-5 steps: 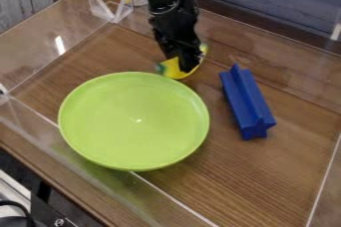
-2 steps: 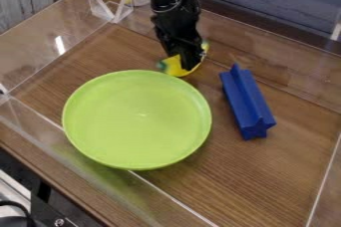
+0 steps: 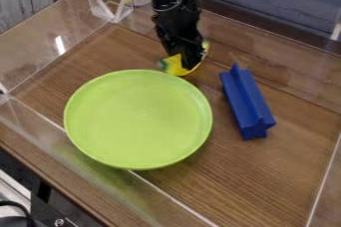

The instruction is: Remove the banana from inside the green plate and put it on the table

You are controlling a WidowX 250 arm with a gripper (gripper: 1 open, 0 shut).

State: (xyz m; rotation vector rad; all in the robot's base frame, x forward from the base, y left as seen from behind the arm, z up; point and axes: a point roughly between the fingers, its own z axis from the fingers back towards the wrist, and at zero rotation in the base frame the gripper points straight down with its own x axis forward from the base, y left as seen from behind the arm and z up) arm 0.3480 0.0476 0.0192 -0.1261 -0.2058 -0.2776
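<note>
The black pincer point(image 3: 182, 60), pointing steeply down, stays pinched on the toy banana point(image 3: 181, 67), whose yellow body shows under its tips just past the far rim of the lime-green plate point(image 3: 139, 117). The fruit appears to sit low on the wood-grain surface point(image 3: 253, 181), already clear of the plate, so the grip seems held only pending release. To the pincer's right lies a blue star-profiled block point(image 3: 246, 101). Since a second ago, the plate has slid slightly right; the arm has also moved slightly right and back.
</note>
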